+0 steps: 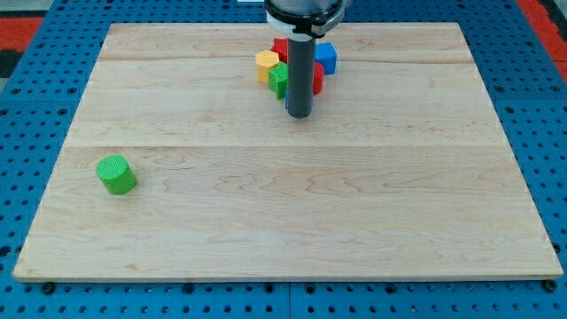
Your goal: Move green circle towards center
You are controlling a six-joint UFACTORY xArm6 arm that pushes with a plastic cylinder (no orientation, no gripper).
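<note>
The green circle (116, 174) is a short green cylinder standing alone on the wooden board (283, 221) near the view's left edge, a little below mid-height. My tip (299, 114) is at the end of the dark rod in the upper middle of the board, far to the right of and above the green circle. The tip sits just below a cluster of blocks and is not touching the green circle.
A cluster of blocks sits near the view's top centre, partly hidden behind the rod: a yellow block (267, 62), a green block (278, 78), a blue block (327, 57), and red blocks (280, 46). A blue pegboard (35, 106) surrounds the board.
</note>
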